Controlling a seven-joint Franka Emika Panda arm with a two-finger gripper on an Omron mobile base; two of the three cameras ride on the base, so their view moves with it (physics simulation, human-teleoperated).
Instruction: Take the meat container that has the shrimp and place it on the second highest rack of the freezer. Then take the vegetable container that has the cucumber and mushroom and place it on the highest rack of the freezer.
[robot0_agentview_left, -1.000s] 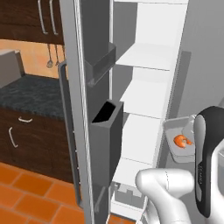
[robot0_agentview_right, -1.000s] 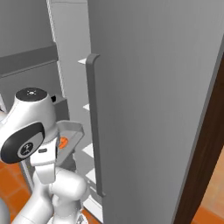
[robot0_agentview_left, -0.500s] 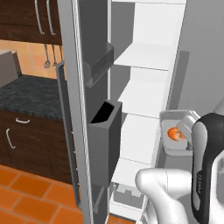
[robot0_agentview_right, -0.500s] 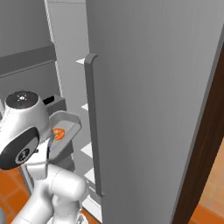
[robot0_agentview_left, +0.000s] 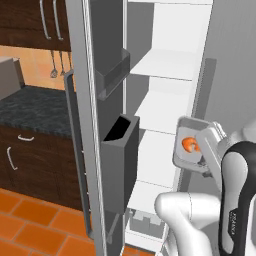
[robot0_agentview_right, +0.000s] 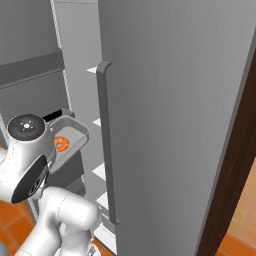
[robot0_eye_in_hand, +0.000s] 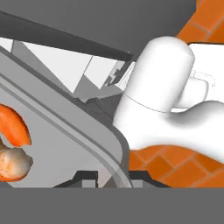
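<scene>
Gripper (robot0_eye_in_hand: 113, 177) clamps rim of meat container (robot0_agentview_left: 189, 148) — shrimp (robot0_agentview_left: 190, 144) inside, container tilted, raised before open freezer (robot0_agentview_left: 170, 65) racks for shelving.

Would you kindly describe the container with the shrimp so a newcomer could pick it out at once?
Start at the tall open freezer with its white racks. Just in front of its lower racks, the robot's white arm holds up a shallow grey container, tilted toward the camera. It alone carries something orange: a curled shrimp inside.
</scene>
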